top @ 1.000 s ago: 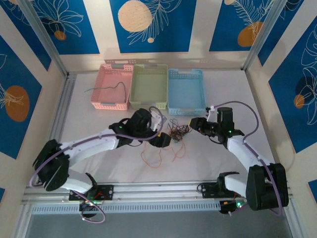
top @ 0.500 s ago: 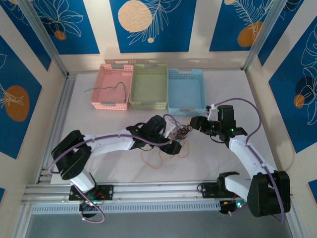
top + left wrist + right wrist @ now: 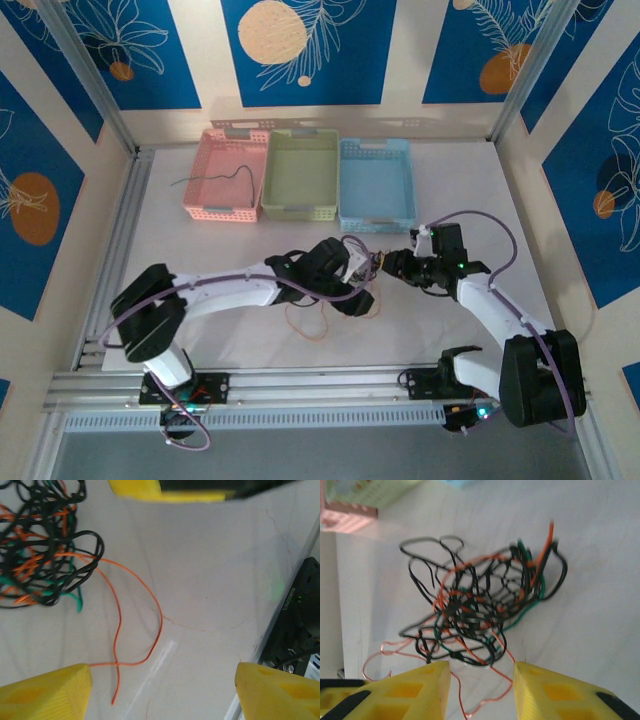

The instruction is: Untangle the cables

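Cables (image 3: pixel 372 263) lay as one knot of black, orange and green on white table (image 3: pixel 200 240), between my two grippers. My left gripper (image 3: pixel 162 690) stood wide open, nothing in it; loose orange strand (image 3: pixel 150 605) ran from knot up against one fingertip (image 3: pixel 50 687). My right gripper (image 3: pixel 481 690) was partly open just short of knot, gripping nothing; thin orange wire trailed through gap. One dark cable (image 3: pixel 238 176) lay apart in pink basket (image 3: pixel 205 200).

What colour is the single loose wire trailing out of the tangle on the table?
Orange. The thin loose orange wire shows best in the left wrist view.
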`<action>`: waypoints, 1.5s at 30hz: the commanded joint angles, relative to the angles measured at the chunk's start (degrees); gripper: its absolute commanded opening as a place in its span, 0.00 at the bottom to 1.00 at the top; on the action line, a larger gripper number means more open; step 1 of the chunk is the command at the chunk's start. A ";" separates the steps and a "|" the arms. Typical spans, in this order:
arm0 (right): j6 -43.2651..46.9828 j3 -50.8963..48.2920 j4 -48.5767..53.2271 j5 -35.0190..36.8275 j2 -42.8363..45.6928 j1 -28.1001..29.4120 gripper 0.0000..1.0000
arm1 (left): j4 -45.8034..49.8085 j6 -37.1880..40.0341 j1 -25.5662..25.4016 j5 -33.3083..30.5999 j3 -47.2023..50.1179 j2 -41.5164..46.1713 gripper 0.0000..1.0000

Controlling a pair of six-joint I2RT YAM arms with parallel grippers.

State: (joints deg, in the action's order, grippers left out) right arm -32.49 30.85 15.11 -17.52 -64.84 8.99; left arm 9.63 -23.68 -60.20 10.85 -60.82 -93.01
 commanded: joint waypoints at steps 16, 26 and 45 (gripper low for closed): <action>-5.40 1.28 5.82 6.05 -9.85 10.75 0.36 | 2.23 -2.88 7.95 -5.16 12.69 19.39 0.76; -1.85 2.11 3.90 3.57 -6.36 10.80 0.00 | 2.31 -3.20 8.87 -4.20 12.76 19.87 0.76; 17.08 14.59 9.90 0.19 -4.40 25.82 0.00 | 8.01 -2.57 18.22 1.24 7.41 25.14 0.79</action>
State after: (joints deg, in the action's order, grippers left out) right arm -19.00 43.92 21.45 -16.27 -67.99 31.53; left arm 14.90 -27.05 -43.51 10.44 -51.40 -67.99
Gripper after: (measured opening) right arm 0.051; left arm 0.789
